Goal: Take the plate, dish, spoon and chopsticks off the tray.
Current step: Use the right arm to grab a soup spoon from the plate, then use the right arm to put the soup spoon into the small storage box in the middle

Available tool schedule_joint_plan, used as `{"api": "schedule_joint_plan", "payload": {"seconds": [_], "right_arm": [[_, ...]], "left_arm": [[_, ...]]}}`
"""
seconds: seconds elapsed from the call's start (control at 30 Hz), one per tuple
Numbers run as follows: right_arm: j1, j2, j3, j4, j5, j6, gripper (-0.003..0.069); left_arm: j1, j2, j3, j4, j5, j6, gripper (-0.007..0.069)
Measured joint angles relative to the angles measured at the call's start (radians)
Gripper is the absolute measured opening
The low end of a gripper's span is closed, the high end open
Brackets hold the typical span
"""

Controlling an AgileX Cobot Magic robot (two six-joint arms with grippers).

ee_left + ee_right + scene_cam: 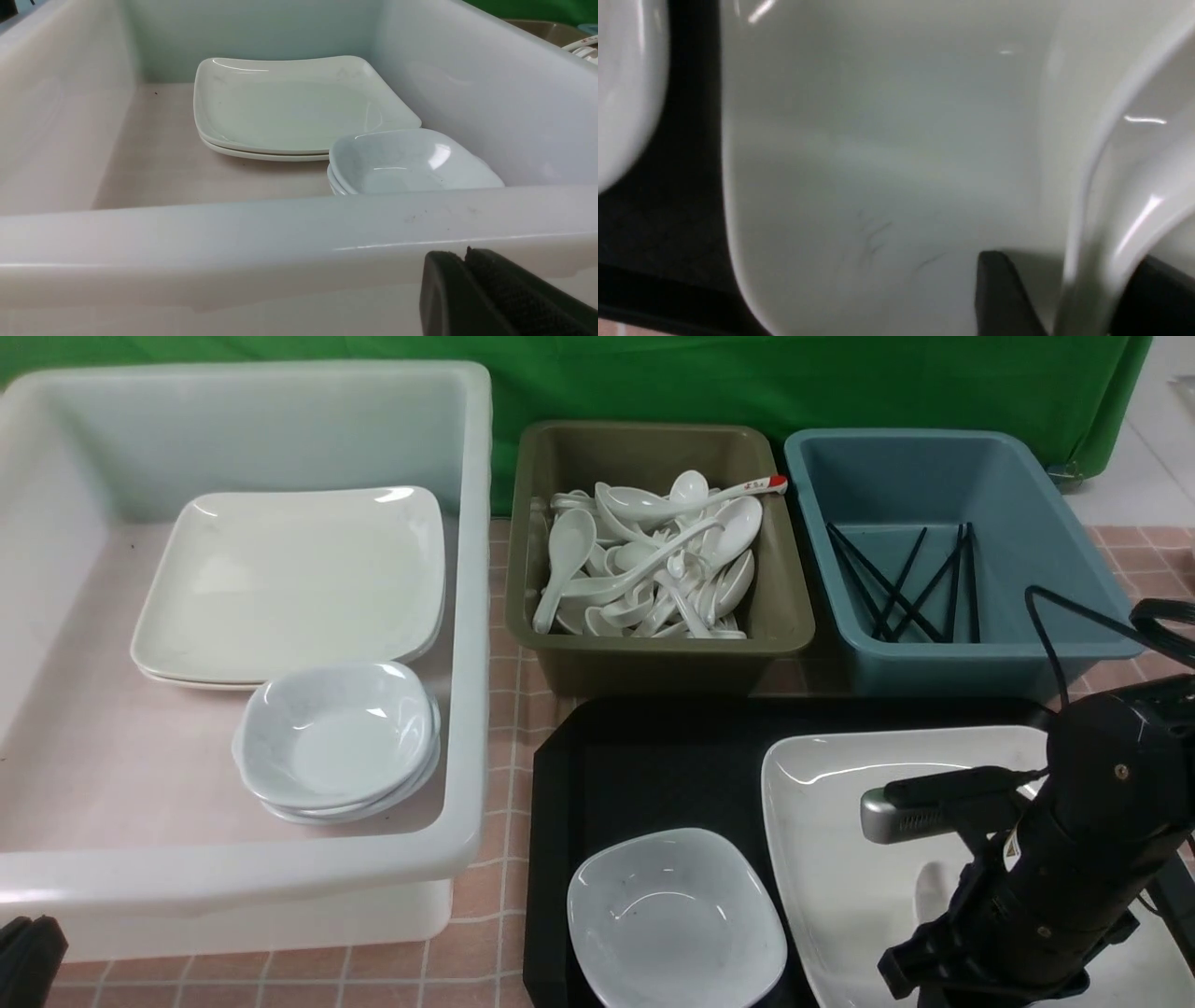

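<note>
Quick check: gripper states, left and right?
Left gripper: shut, empty.
Right gripper: straddling the spoon over the plate; too blurred to tell if clamped.

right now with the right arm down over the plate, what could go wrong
1. The right tool straddles the handle of the glossy spoon, but the blurred wrist view doesn't show a firm grip. The spoon could slip and drop onto the plate.
2. The dish sits close beside the plate on the tray, so a sideways swing of the arm might knock it.
</note>
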Motion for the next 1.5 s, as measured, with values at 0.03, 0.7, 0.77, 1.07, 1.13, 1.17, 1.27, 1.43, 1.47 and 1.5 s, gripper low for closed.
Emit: {"api": "schedule_joint_plan", "payload": {"seconds": [0.03,0.7,0.77,1.07,1.13,1.17,1.27,1.43,1.47,1.5], "right_arm": [[0.000,0.001,-0.001,-0.002,0.000,0.000,0.0327],[0.000,0.003,-0.445,0.003,-0.213,-0.034,0.0194],[0.000,0.044,-0.515,0.003,-0.328,-0.038,0.0194],[0.000,0.343,-0.868,0.005,-0.564,-0.046,0.0316],[0.000,0.394,-0.918,0.006,-0.517,-0.044,0.0409],[0.000,0.416,-0.945,0.006,-0.424,-0.036,0.0465],[-0.001,0.420,-0.999,0.006,-0.240,-0.033,0.0499],[-0.012,0.358,-1.152,0.003,0.155,-0.058,0.0316],[-0.012,0.337,-1.177,0.002,0.245,-0.071,0.0252],[-0.012,0.314,-1.206,0.002,0.333,-0.080,0.0169]], "left_arm": [[0.000,0.000,0.000,-0.005,0.000,0.000,0.0020],[0.000,0.000,0.000,0.000,0.000,0.000,0.0020],[0.000,0.000,0.000,-0.005,0.000,0.000,0.0020],[0.000,0.000,0.000,-0.005,0.000,0.000,0.0020],[0.000,0.000,0.000,-0.005,0.000,0.000,0.0020],[0.000,0.000,0.000,-0.005,0.000,0.000,0.0020],[0.000,0.000,0.000,-0.005,0.000,0.000,0.0020],[0.000,0.000,0.000,-0.005,0.000,0.000,0.0020],[0.000,0.000,0.000,-0.005,0.000,0.000,0.0020],[0.000,0.000,0.000,-0.005,0.000,0.000,0.0020]]}}
